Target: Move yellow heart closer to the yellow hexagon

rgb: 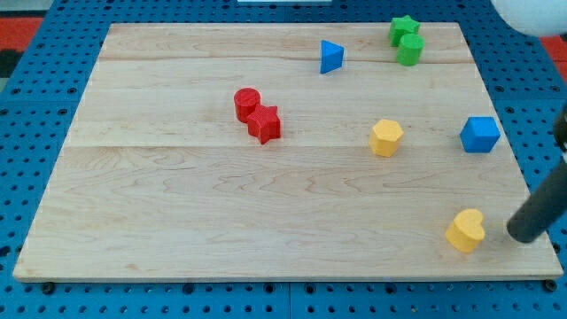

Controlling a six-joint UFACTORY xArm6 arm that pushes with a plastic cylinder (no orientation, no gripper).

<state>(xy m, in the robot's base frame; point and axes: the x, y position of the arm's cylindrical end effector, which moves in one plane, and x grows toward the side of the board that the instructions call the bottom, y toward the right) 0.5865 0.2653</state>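
Yellow heart sits near the board's bottom right, well below the yellow hexagon. My tip, a plain rod with no claw, stands just right of it. Approach step; next, push up-left from lower right.

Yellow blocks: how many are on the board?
2. The yellow hexagon sits right of centre; the yellow heart lies near the bottom-right corner, just left of my tip. None appear hidden.

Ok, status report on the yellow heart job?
My tip just right of yellow heart, apart. Yellow hexagon up-left. Nothing between them.
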